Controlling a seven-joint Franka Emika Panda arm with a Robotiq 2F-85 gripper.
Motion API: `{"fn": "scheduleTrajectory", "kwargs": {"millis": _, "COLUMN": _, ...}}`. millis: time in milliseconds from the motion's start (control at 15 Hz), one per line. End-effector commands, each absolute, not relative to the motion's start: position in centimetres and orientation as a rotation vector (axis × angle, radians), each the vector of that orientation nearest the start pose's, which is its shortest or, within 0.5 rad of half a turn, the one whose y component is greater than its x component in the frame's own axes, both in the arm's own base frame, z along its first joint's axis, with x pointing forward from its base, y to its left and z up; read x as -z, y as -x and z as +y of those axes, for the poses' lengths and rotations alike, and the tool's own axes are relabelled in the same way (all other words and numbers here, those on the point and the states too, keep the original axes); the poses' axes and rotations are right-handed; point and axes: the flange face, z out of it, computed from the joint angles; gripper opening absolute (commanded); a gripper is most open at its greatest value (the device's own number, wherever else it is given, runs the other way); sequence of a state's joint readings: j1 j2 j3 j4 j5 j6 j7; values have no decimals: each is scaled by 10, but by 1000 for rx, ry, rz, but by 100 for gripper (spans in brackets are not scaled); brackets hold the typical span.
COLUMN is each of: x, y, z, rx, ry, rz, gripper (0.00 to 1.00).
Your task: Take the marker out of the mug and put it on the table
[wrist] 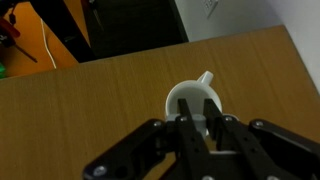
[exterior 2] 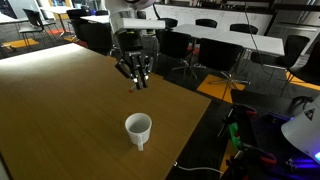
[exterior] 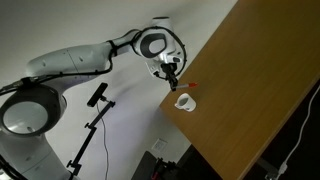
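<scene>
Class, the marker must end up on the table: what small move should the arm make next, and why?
Probably move the end effector sideways, clear of the mug. The mug looks empty, the red marker shows close beside the end effector in an exterior view, and the end effector hangs right above the white mug.

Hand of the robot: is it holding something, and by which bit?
Yes, though by which bit cannot be told. The hand has its fingers close together near the small white round mug, and an exterior view shows a red marker held between them.
</scene>
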State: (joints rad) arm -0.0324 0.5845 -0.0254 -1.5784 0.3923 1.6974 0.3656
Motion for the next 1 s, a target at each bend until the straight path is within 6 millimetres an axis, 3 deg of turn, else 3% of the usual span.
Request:
{"fn": "scheduleTrajectory", "kwargs": {"millis": 0, "x": -262, "y": -662, "z": -8, "rx": -639, "ry": 2677, "rz": 1018, "gripper": 5}}
{"fn": "scheduleTrajectory", "kwargs": {"millis": 600, "x": -212, "y": -691, "z": -48, "rx": -542, "ry": 2519, "rz": 1674, "gripper": 5}}
{"fn": "scheduleTrajectory", "kwargs": {"millis": 933, "x": -184, "y": -708, "z": -63, "rx": -400, "ry": 2410, "rz": 1993, "gripper": 5}}
